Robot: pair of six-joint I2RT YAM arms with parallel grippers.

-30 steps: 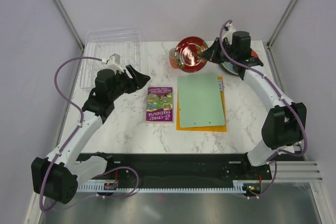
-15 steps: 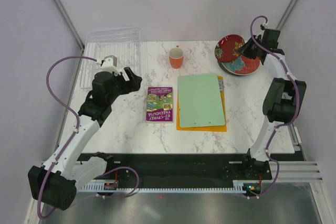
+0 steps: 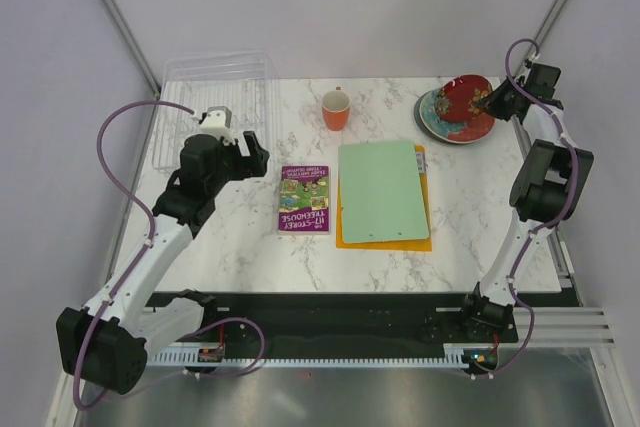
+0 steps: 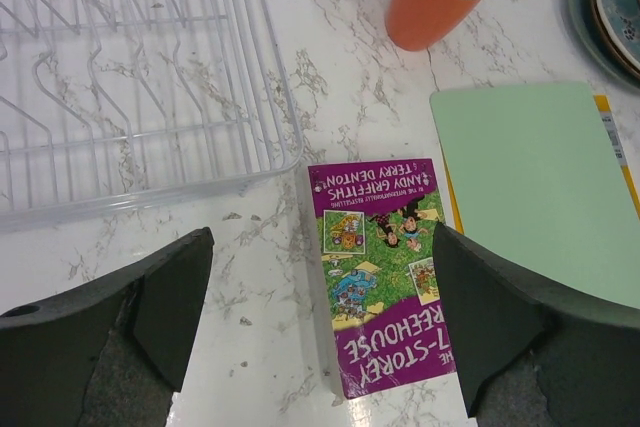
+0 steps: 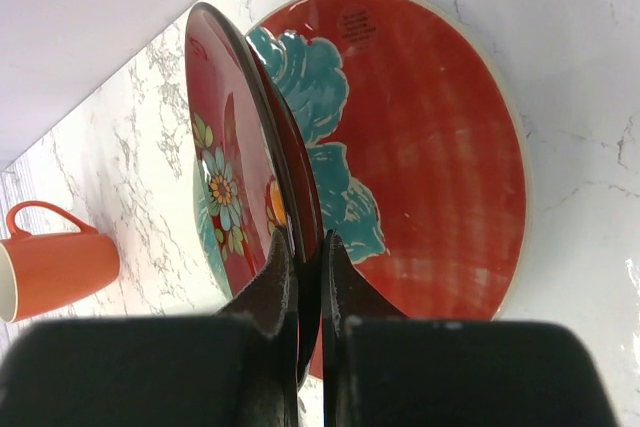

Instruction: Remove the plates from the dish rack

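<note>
Marble table (image 3: 250, 247), red plate (image 5: 235, 157) pinched in right hand (image 5: 305, 247), over stacked plates (image 5: 430, 147)

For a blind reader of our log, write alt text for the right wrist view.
The right gripper pinches the rim of a red flowered plate, held tilted on edge over a red-and-teal plate that lies flat on the marble table. An orange cup shows at the left edge of the picture.
</note>
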